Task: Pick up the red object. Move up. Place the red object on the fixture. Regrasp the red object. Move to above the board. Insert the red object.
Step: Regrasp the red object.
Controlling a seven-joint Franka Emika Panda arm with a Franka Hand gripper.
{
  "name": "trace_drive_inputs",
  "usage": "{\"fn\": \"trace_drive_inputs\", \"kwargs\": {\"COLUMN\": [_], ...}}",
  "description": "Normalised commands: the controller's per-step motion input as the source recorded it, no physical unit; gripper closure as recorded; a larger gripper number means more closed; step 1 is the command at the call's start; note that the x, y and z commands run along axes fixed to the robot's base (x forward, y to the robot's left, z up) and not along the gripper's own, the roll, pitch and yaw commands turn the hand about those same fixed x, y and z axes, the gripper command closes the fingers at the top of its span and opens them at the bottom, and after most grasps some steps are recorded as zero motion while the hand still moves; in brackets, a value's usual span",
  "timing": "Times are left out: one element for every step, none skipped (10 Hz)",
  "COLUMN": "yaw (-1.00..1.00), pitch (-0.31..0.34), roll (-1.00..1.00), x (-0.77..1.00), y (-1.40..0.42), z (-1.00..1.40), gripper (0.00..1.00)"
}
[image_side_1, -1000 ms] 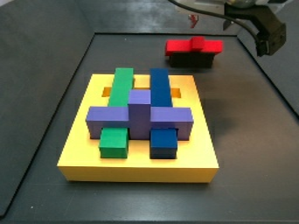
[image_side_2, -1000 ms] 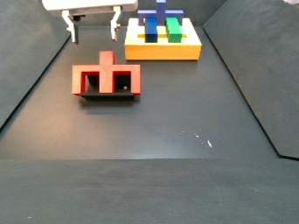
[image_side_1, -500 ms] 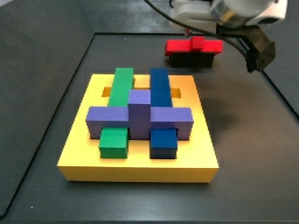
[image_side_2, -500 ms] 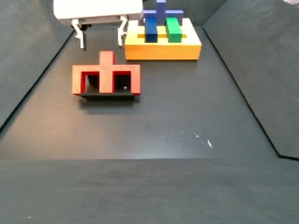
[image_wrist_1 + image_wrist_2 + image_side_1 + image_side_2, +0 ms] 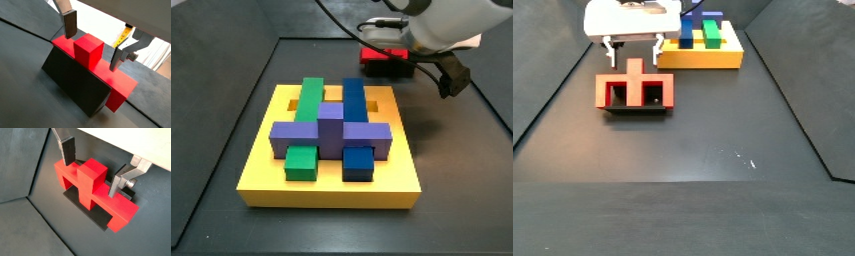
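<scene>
Red object: a cross-shaped red block rests on the dark fixture, with its raised stub pointing up toward the wrist. In a side view the red block sits on the fixture, well apart from the yellow board.

End effector: the end effector hangs just above the block, spread wide. One finger stands on one side of the stub and the other finger on the opposite side. Neither pad appears to touch red in both wrist views. It carries nothing.

Step in hand: likely the regrasp, judged from the block sitting on the fixture and the open jaws straddling it.

Risk, off-centre closing: in a wrist view the stub looks nearer one finger than the other. If so, the near pad would meet the block early and could push or twist it on the fixture.

Risk, tipping: the block seems to rest on a narrow ledge, so a sideways shove might slide it off onto the bench.

Risk, shallow grip: closing too high would catch only the top of the stub, and the piece could pivot when lifted.

Risk, later insertion: the board already holds purple, green and blue pieces. A skewed regrasp would probably carry over and jam at the slot.
</scene>
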Motion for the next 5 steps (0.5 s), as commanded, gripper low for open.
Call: {"fn": "trace_drive_inputs", "kwargs": {"yaw": [0.08, 0.08, 0.06, 0.03, 0.02], "pitch": [0.0, 0.0, 0.0, 0.0, -0.011], "roll": [0.23, 0.08, 0.0, -0.22, -0.25], "x": [0.0, 0.0, 0.0, 0.0, 0.0], "y": [0.07, 0.09, 0.09, 0.1, 0.09], "z": [-0.18, -0.11, -0.06, -0.04, -0.03], "gripper": [0.0, 0.0, 0.0, 0.0, 0.0]}}
